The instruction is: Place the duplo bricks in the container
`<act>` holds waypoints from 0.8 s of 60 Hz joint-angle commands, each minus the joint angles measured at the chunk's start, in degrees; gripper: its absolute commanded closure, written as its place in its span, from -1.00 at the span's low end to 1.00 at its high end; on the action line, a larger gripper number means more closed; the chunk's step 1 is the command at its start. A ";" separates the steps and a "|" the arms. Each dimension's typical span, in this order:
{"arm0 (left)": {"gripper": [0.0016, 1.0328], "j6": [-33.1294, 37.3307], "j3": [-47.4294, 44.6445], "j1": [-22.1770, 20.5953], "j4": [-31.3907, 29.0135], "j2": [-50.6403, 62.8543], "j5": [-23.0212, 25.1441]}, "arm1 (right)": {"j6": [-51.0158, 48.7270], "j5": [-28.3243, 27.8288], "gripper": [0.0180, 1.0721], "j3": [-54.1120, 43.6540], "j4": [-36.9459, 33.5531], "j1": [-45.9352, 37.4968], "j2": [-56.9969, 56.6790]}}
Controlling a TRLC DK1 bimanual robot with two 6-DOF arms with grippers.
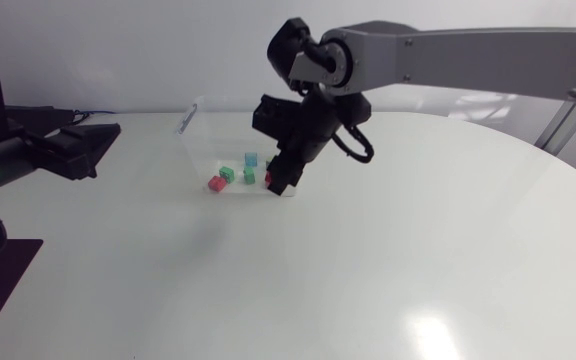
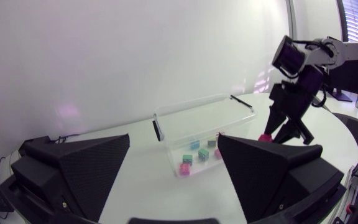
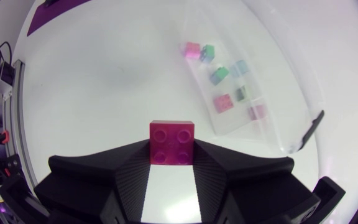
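Note:
A magenta duplo brick (image 3: 172,142) sits studs-up between the fingers of my right gripper (image 3: 172,163), which is shut on it. In the head view that gripper (image 1: 282,181) hangs at the near right corner of the clear plastic container (image 1: 196,140). Several bricks lie inside the container: a red one (image 1: 216,183), a green one (image 1: 227,174) and a blue one (image 1: 251,159). My left gripper (image 2: 173,171) stays far left of the container (image 2: 191,104), open with nothing between its fingers. From there the held brick (image 2: 265,137) shows pink beside the box.
The container has black clips (image 2: 156,129) on its rim at both ends. My left arm (image 1: 63,148) lies along the table's left edge. White tabletop (image 1: 368,280) stretches in front and to the right of the container.

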 commanded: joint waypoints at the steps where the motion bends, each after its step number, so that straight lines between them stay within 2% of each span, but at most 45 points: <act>1: -0.91 -1.55 -2.66 -0.98 -0.97 -2.41 0.25 | 3.02 0.04 0.61 2.36 0.35 -1.40 -1.12; 19: -0.91 -1.82 -7.49 -2.30 -2.82 -7.25 -3.35 | 7.50 0.57 0.60 12.64 5.18 -5.00 1.69; 30: -0.91 -1.82 -8.11 -2.47 -5.19 -10.32 -4.58 | 8.47 1.54 0.56 19.76 8.35 -7.20 9.25; 37: -0.91 -1.90 -8.63 -3.35 -6.51 -11.99 -5.20 | 8.73 2.94 0.04 23.01 9.75 -7.47 14.70; 43: -0.91 -1.90 -8.63 -4.49 -7.56 -13.49 -6.96 | 9.61 3.82 -0.74 25.38 9.40 -7.47 17.08; 48: -0.91 -1.90 -8.20 -4.58 -8.71 -13.84 -7.39 | 10.49 4.35 -0.86 25.21 8.87 -7.29 16.02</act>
